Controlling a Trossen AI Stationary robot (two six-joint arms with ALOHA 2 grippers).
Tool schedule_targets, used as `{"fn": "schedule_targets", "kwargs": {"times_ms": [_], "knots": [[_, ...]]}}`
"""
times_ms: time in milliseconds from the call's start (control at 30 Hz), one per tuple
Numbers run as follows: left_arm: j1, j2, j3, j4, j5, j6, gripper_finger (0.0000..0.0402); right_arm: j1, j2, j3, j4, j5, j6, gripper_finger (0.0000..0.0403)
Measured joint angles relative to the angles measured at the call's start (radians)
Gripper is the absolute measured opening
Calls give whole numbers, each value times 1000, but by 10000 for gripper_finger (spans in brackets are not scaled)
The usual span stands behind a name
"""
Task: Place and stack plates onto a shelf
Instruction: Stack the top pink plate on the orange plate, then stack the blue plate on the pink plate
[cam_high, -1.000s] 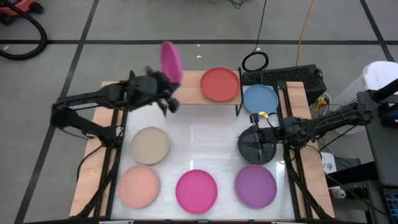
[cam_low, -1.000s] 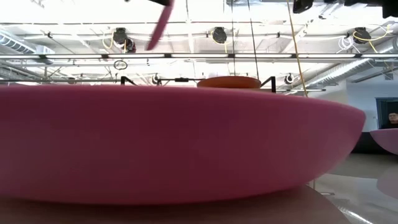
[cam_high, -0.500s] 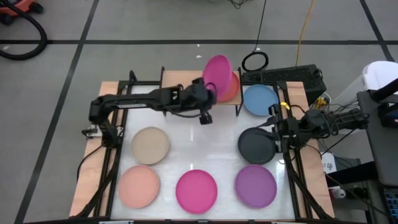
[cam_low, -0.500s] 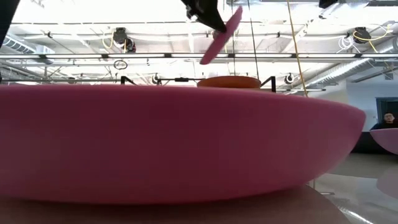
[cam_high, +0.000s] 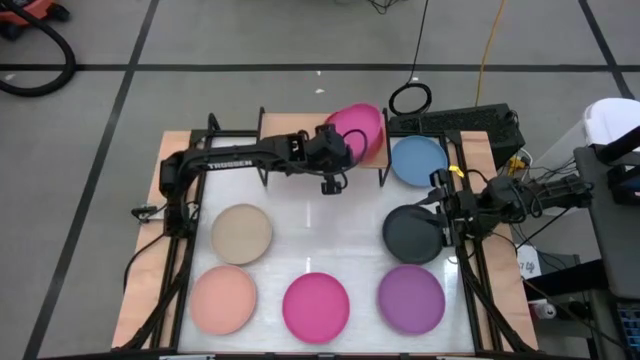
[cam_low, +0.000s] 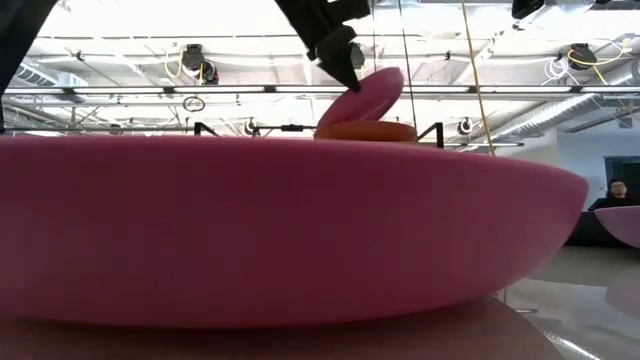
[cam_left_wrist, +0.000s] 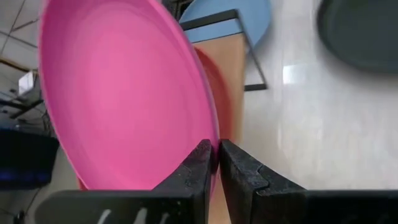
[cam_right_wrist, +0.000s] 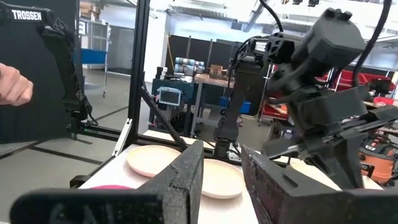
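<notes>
My left gripper (cam_left_wrist: 214, 163), fingers barely apart on its rim, has lowered the round matte magenta plate (cam_high: 356, 128) tilted onto the flat red plate (cam_low: 368, 130) on the light-wood shelf (cam_high: 300, 150), so release comes next.

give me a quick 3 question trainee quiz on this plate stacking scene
1. True or false: the magenta plate in the left gripper lies flat on the table.
2. Which plate already sits on the shelf? A) red B) beige C) purple
3. Fill in: the right gripper hangs by the ___ plate's edge.

Key
1. False: it is tilted over the red plate, its rim between the fingers.
2. A
3. black
</notes>
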Motion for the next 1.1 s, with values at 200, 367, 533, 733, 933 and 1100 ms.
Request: {"fn": "schedule_targets", "kwargs": {"times_ms": [200, 367, 533, 733, 933, 1100], "knots": [[3, 0, 0, 0, -13, -7, 37, 0, 3, 0, 4, 0, 0, 91], [5, 0, 0, 10, -22, -22, 66, 0, 12, 0, 5, 1, -1, 91], [3, 0, 0, 14, -85, -33, 129, 0, 25, 0, 7, 1, -2, 91], [-10, -36, 0, 11, -158, -107, 168, 0, 32, 0, 3, 1, -3, 91], [-62, -160, 1, 2, -149, -270, 170, 0, 32, 0, -38, 2, -2, 91], [-160, -275, -76, 76, -194, -338, 170, 0, 32, 0, -117, 74, 38, 91]]}}
